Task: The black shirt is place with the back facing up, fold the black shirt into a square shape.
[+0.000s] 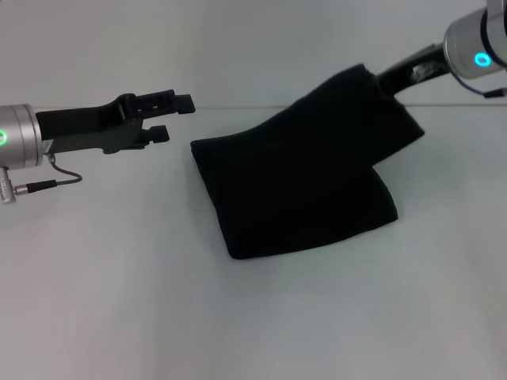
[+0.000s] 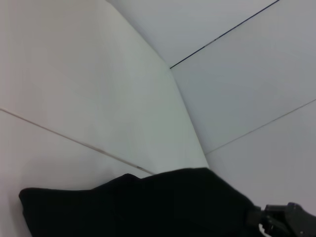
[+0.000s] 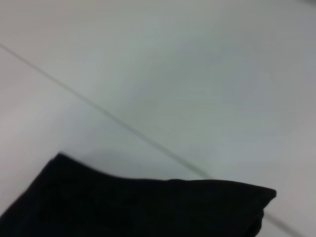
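The black shirt (image 1: 305,182) lies folded into a rough square in the middle of the white table, plain side up. Its far right corner is raised off the table. My right gripper (image 1: 390,79) is at that raised corner and shut on the fabric, with its fingertips hidden by the cloth. My left gripper (image 1: 176,117) hovers open and empty just left of the shirt's far left corner, apart from it. The shirt also shows in the left wrist view (image 2: 148,207), with the right gripper (image 2: 286,219) at its edge, and in the right wrist view (image 3: 138,207).
The white table (image 1: 119,277) runs back to a pale wall, with a seam line (image 1: 238,107) at the far edge. A thin cable (image 1: 55,178) hangs from my left wrist.
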Available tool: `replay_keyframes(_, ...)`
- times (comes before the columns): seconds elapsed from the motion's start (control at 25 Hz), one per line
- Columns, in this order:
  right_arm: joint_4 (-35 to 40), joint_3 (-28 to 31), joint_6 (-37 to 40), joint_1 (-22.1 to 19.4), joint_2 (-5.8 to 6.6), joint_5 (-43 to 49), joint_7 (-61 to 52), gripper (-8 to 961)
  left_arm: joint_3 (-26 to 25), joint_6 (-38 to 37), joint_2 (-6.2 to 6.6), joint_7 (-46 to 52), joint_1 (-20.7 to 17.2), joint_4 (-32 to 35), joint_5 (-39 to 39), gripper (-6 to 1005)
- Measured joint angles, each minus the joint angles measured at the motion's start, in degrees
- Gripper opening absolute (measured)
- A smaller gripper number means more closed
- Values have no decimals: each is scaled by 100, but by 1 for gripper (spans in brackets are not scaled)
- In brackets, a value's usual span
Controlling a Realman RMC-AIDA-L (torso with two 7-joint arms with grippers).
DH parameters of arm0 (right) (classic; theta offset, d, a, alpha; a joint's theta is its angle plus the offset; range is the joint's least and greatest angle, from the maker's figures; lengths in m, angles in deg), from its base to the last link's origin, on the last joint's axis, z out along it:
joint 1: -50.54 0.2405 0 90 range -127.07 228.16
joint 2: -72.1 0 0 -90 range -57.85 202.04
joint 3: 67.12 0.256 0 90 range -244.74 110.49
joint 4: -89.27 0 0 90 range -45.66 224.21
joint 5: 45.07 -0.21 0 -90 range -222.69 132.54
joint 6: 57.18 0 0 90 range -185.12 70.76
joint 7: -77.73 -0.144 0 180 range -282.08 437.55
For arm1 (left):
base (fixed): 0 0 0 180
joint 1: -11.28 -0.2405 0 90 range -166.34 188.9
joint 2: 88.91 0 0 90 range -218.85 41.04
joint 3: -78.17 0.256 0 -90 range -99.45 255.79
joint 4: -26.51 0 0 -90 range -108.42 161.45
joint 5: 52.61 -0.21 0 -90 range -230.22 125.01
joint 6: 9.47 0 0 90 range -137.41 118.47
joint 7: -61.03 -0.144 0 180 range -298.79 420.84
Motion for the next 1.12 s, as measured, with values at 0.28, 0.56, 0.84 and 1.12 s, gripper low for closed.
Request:
replay_keyframes(0.28, -138, -318, -491, 25, -63, 29, 173, 137, -79, 11, -9, 0, -16, -15, 41, 931)
replay_keyframes(0.56, -1012, -384, -821, 10, -111, 79, 202, 149, -139, 12, -1, 0, -62, -33, 67, 930)
replay_keyframes(0.84, -1573, -389, -1297, -20, -157, 442, 223, 161, -140, 12, -9, 0, -28, -35, 69, 930)
replay_keyframes(1.12, -1756, -385, -1455, 0, -170, 577, 187, 173, -140, 12, -19, 4, -8, -35, 89, 932)
